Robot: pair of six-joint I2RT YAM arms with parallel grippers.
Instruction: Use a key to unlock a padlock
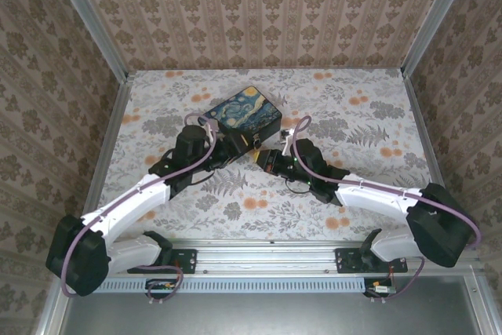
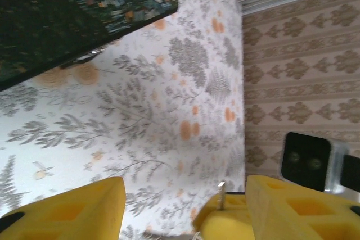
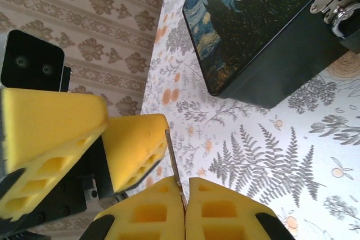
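The right gripper (image 3: 185,209) is closed tight on the key (image 3: 175,164), and the thin blade sticks out between its pads. The left gripper (image 2: 185,200) is open, just at its 9 o'clock. The painted box (image 1: 245,112) lies at 12 o'clock.

- Key (image 3: 175,172): thin bare metal, silvery and smooth.
- Right tool (image 3: 185,195): fingers (image 3: 225,214) of matt yellow plastic, faintly grainy.
- Box (image 3: 253,32): glossy printed lid, smooth dark sides.
- Clasp (image 3: 332,4): polished shiny metal.
- Table (image 3: 270,155): matt covering with a floral print.
- Near rail (image 1: 259,260): dull grey metal.
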